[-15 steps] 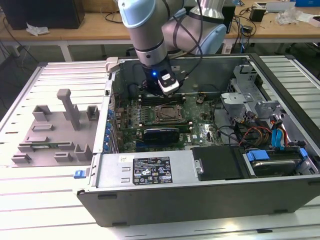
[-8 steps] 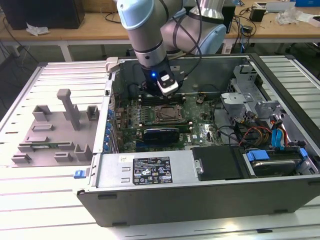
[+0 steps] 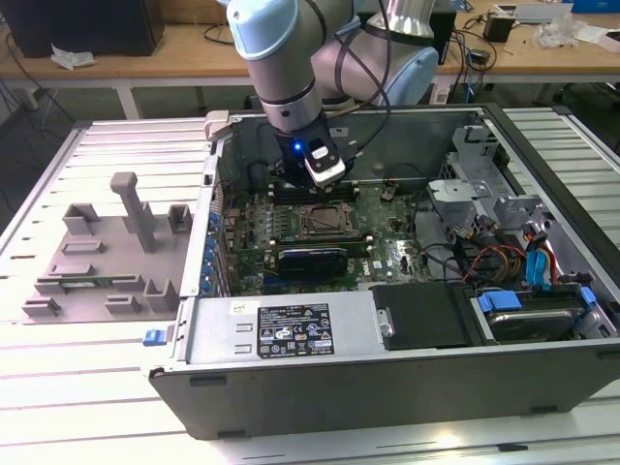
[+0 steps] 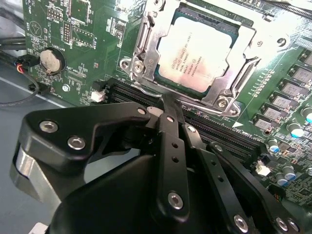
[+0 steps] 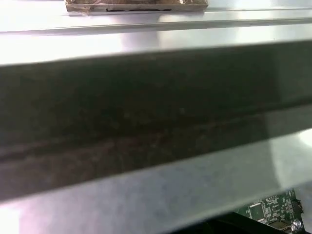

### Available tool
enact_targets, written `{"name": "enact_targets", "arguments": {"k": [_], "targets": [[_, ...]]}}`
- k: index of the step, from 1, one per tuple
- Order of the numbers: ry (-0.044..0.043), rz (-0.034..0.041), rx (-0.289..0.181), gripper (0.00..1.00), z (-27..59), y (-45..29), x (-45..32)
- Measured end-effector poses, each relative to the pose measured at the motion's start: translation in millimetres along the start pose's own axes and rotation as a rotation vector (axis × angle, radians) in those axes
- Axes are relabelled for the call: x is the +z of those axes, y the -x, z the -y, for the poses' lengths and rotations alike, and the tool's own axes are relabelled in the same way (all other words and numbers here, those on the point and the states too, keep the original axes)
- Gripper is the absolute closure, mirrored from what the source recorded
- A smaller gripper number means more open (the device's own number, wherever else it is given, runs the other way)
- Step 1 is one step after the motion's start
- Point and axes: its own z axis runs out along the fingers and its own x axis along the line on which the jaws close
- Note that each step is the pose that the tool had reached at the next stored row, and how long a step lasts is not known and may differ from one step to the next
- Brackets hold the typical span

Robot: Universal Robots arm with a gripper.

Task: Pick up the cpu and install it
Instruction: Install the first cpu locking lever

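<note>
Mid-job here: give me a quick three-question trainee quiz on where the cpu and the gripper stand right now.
1. True or false: the cpu lies in the socket frame on the motherboard.
2. In the second wrist view the gripper is: A) shut with nothing between its fingers, B) clamped on the cpu, C) wide open.
3. In the exterior view, on which side of the computer case does the grey tray lie?

Key: 1 true; 2 A; 3 the exterior view's left.

Gripper point(image 4: 170, 114) tips behind its own black linkage.
</note>
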Motion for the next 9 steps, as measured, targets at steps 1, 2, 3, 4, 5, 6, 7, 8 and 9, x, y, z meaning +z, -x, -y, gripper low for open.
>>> {"name": "enact_targets", "arguments": {"k": [1,2,3,4,5,6,7,8,9], "targets": [[0.0,0.0,0.0,0.89,0.0,0.0,0.0],[0.0001,0.0001,0.0,0.89,0.0,0.0,0.1],[0.0001,0.0001,0.0,0.89,0.0,0.1,0.1],[0.0003,0.0001,0.0,0.89,-0.1,0.6,0.5],[0.0003,-0.0002,0.0,0.89,-0.3,1.5,0.8],[0.0,-0.0008,0.001,0.89,-0.4,2.5,1.0],[-0.0003,-0.0014,0.001,0.89,-0.5,3.7,1.4],[-0.0004,-0.0015,0.001,0.89,-0.5,4.1,1.6],[-0.0006,-0.0015,0.001,0.89,-0.5,4.4,1.7]]}}
